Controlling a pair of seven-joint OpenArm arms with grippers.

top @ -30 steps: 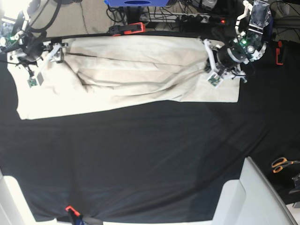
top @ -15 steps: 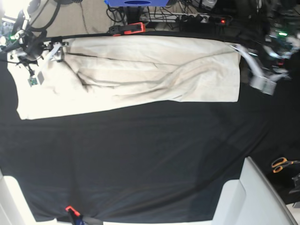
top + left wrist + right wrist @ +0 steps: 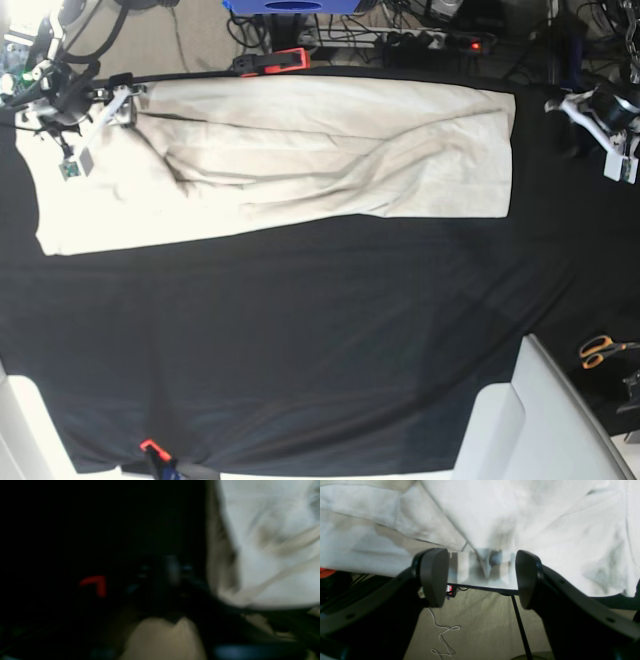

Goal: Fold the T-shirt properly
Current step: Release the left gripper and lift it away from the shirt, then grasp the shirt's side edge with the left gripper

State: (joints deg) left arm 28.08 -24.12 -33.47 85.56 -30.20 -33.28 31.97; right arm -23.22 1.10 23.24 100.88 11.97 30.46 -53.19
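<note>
I see the T-shirt (image 3: 300, 155) lying folded lengthwise across the upper part of the frame on the black bench (image 3: 300, 340). My right fingers (image 3: 433, 576) stand apart, nothing clamped, over the shirt's upper-left edge. My left gripper (image 3: 610, 125) sits upper right, clear of the cloth; finger state I cannot tell.

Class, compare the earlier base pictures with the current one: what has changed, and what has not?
The left end effector let go of the T-shirt and pulled away past its edge. That end now lies flat on the black tablecloth. The right end effector stayed at its corner; the shirt otherwise kept its place.
</note>
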